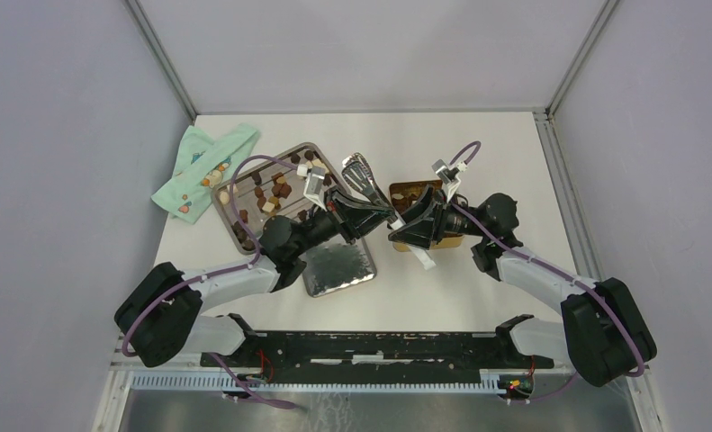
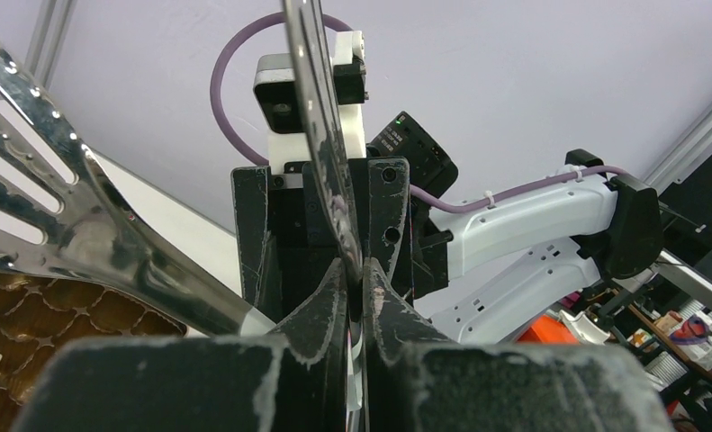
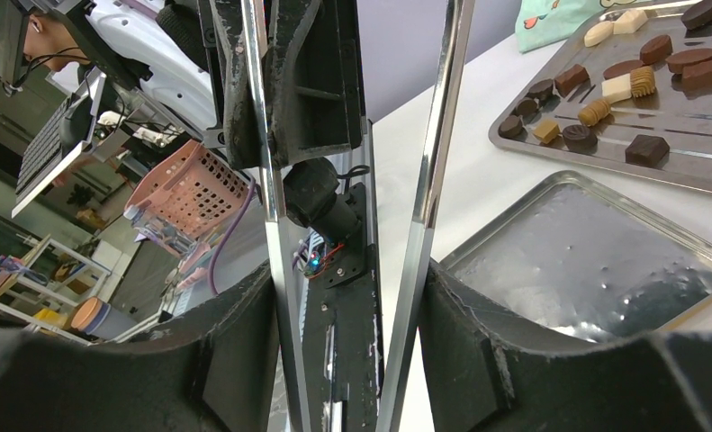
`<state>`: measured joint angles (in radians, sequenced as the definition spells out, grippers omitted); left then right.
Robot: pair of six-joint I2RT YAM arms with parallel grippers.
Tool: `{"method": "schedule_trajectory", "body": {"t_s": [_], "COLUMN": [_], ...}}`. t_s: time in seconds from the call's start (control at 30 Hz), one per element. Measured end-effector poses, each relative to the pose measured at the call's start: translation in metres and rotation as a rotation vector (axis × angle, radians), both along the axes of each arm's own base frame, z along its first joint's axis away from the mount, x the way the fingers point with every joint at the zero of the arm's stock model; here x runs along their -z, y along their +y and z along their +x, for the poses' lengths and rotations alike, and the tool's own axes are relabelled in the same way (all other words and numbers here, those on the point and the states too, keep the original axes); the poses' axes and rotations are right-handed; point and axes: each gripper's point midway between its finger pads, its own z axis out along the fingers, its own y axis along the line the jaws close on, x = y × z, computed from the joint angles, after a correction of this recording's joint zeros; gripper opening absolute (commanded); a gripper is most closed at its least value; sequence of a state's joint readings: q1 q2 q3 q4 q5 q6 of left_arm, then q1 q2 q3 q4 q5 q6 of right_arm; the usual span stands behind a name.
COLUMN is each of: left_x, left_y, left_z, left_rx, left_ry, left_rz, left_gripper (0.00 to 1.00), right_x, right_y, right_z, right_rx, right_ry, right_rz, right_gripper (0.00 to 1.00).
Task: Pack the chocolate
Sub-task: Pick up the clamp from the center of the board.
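Tongs (image 1: 363,175), steel with slotted heads, sit at the centre of the top view. Long axis runs upper left to lower right, heads at the upper end. The 2 arms are sprung apart with a finger of the left gripper between them. Far left: green cloth (image 1: 203,171). Next right: chocolate (image 1: 275,184), dark, tan and cream cubes, loose on a steel tray (image 1: 240,238) left of the tongs. Below centre: second steel tray (image 1: 338,265). Left gripper (image 2: 356,297) is pinched tight on 1 tong arm. Right gripper (image 3: 347,297) straddles both arms, pads against their outer faces. Gold tin (image 1: 415,191) lies right of the tongs, under the right wrist. Judgement: chocolate is left of the tool and the tin right. The left arm is nearer the pieces, but the heads point at neither, so they need swinging down-left first.
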<state>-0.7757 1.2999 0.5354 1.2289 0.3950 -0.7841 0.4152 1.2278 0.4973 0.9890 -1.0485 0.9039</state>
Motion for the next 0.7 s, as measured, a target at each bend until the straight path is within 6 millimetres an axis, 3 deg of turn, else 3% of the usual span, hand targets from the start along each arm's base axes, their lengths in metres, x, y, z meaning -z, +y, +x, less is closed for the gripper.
{"method": "schedule_trajectory", "body": {"t_s": [0.13, 0.7], "left_x": [0.0, 0.001], "left_y": [0.0, 0.01], "left_z": [0.0, 0.0], "left_rx": [-0.002, -0.058], "left_ry": [0.001, 0.023], "left_rz": [-0.001, -0.027], "left_gripper": [0.02, 0.02], "right_x": [0.0, 0.004], "right_y": [0.0, 0.002], "right_z": [0.0, -0.001], "right_rx": [0.0, -0.009], "right_ry": [0.0, 0.016], "right_rz": [0.0, -0.005], "right_gripper": [0.58, 0.66]}}
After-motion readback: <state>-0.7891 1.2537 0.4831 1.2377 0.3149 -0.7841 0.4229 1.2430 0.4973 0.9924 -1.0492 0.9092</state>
